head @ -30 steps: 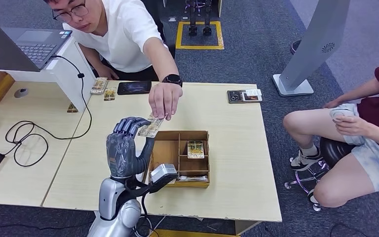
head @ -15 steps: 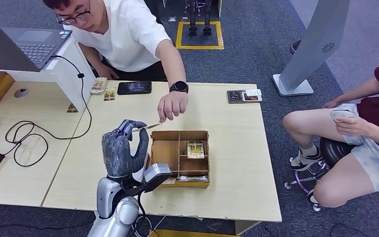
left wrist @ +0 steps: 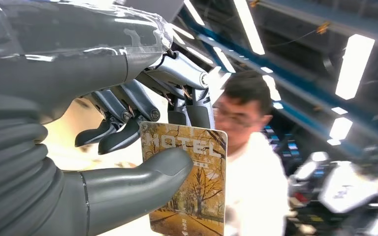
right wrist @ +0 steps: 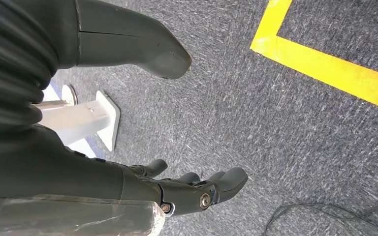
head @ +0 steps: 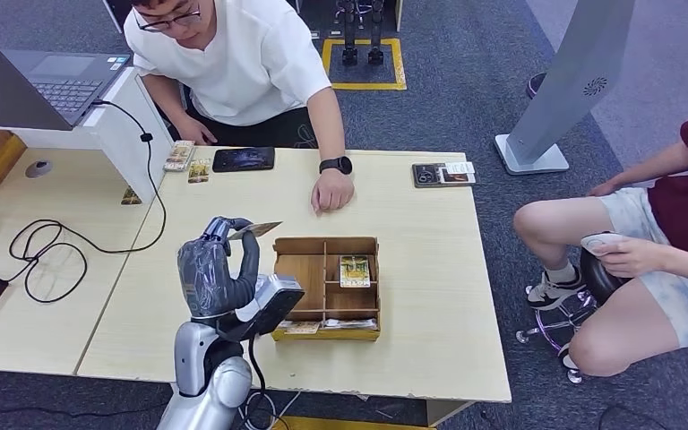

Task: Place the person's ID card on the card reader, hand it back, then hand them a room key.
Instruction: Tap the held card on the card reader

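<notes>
Glossy rectangular hotel card (left wrist: 192,182) pinched in grey left hand (head: 215,273) at lower left, beside compartmented wooden tray (head: 309,269) holding cards; right hand (right wrist: 192,189) loosely spread, empty.

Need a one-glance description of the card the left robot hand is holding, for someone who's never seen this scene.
Start at the pale wooden table and find the compartmented wooden box near its front edge. Just beside it, the left robot hand is raised, pinching a card between thumb and fingers. Unlike the cards lying in the box or on the table, this one is held in the air, printed HOTEL over yellow autumn trees.
</notes>
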